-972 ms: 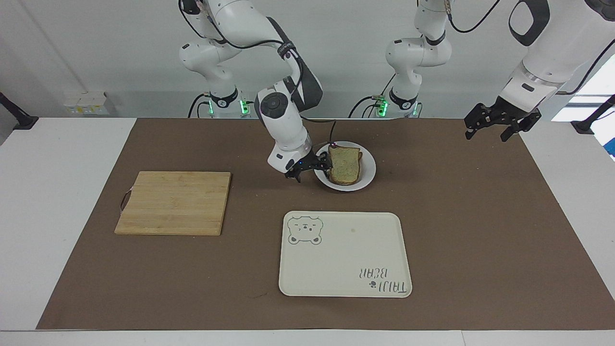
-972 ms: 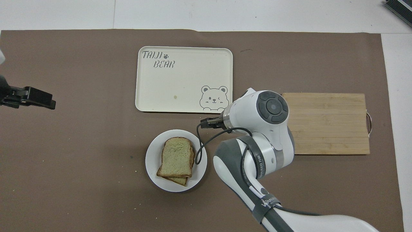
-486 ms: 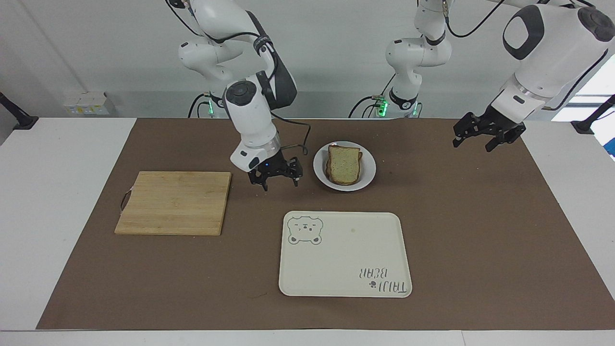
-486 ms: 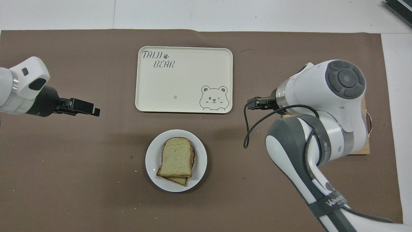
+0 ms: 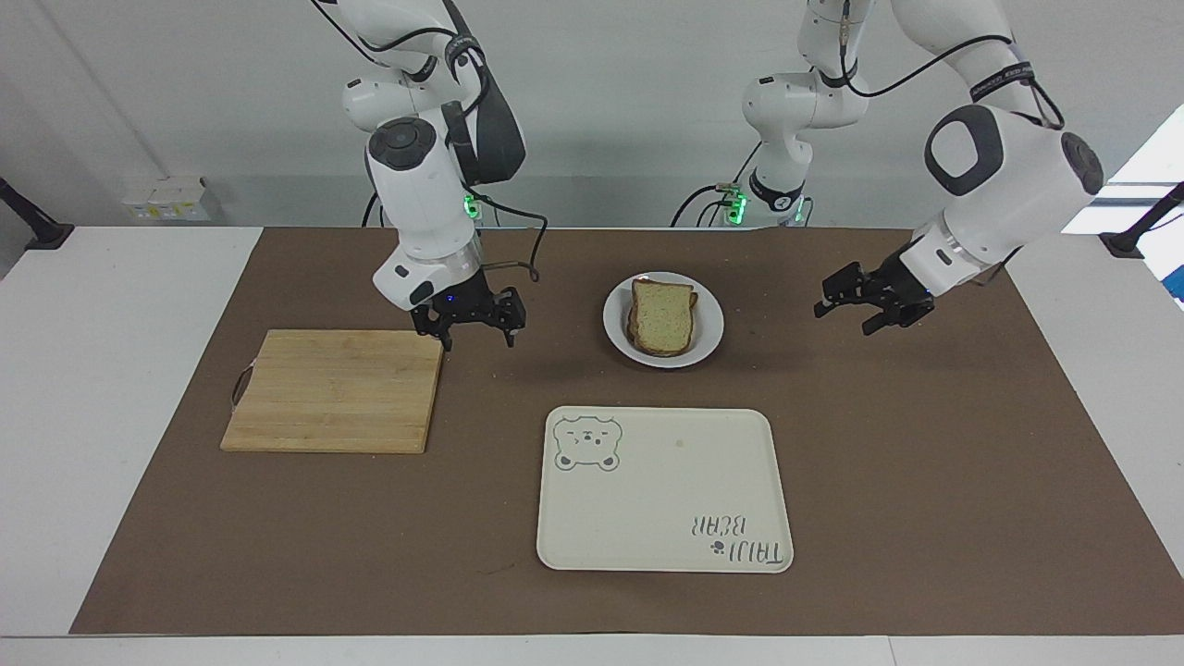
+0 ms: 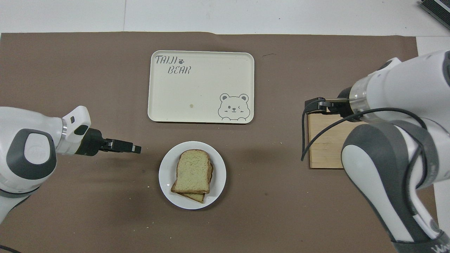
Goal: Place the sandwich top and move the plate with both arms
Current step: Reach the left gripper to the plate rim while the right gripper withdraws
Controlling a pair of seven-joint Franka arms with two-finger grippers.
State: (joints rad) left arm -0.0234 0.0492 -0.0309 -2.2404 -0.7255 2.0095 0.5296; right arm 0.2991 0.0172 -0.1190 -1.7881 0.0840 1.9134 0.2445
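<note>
The sandwich top [image 5: 662,315] lies on the stack on the plate [image 5: 709,331], so placement looks complete. Right hand [image 5: 471,326] hangs spread by the board [image 5: 335,389]; left hand [image 5: 868,306], spread, hovers beside the plate. Next, both must grip opposite rims.

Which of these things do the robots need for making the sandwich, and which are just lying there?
For the job:
- sandwich top, already on the stack
- plate under it
- left tool, open, over the mat beside the plate
- right tool, open, at the cutting board's corner

Just lying about:
- cutting board
- bear tray
</note>
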